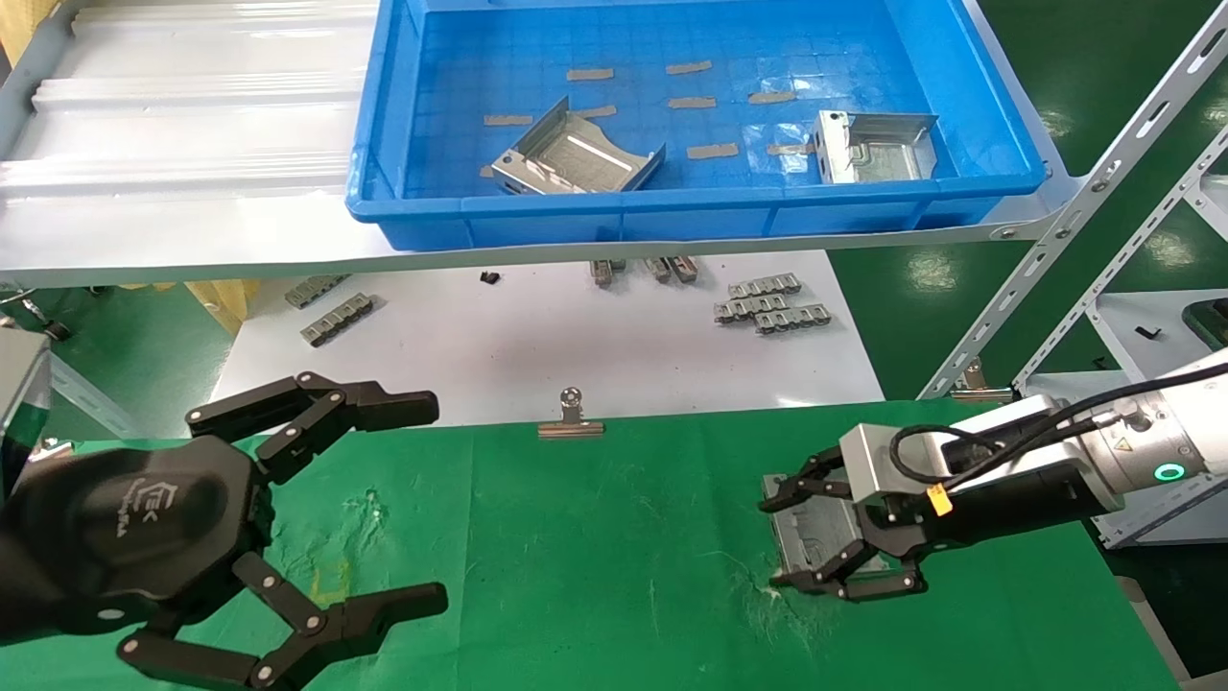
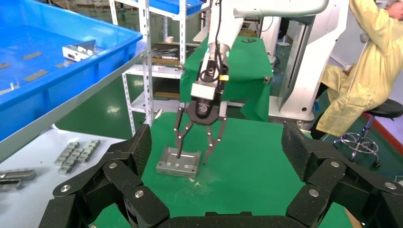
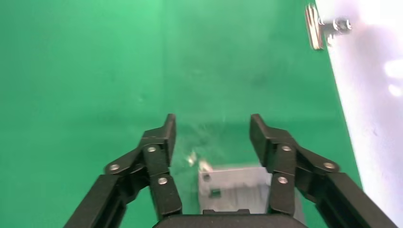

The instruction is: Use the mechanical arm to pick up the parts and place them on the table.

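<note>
Right hand (image 1: 789, 537), lower right of frame, spread open around part (image 1: 815, 530) lying on table (image 1: 614, 537), gripping nothing; could snag and drag part when lifting.

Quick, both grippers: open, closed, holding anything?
Left gripper: open, empty, above the green cloth table.
Right gripper: open, straddling the shiny silver sheet-metal part on the table.

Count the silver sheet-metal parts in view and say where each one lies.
3. Two parts lie in the blue bin: one near its middle, one at its right. The third lies on the green table, between the right claw's open fingers.
</note>
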You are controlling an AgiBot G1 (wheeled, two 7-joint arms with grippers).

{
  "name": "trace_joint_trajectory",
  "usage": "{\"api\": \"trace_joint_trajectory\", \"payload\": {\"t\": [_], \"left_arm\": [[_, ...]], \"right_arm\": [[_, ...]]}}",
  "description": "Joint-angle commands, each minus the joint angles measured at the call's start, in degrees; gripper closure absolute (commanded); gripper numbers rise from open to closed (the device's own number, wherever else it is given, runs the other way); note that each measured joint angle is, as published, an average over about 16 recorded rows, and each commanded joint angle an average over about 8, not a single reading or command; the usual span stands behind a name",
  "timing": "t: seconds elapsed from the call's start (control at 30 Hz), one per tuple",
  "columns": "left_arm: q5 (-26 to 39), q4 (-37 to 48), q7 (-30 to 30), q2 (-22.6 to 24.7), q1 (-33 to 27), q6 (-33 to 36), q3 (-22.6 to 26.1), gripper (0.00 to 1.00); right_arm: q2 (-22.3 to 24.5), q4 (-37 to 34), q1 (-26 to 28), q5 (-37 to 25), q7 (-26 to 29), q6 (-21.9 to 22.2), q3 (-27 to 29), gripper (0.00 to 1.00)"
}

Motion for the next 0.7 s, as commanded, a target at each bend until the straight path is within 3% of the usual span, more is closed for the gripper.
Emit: {"api": "trace_joint_trajectory", "payload": {"t": [0.03,0.4,0.7], "left_arm": [[0.0,0.0,0.0,0.0,0.0,0.0,0.0,0.00],[0.0,0.0,0.0,0.0,0.0,0.0,0.0,0.00],[0.0,0.0,0.0,0.0,0.0,0.0,0.0,0.00]], "right_arm": [[0.1,-0.2,-0.2,1.3,0.9,-1.1,0.7,0.00],[0.4,0.7,-0.6,0.9,1.0,-0.5,1.1,0.00],[3.2,8.6,-6.0,2.9,6.1,0.2,8.7,0.00]]}}
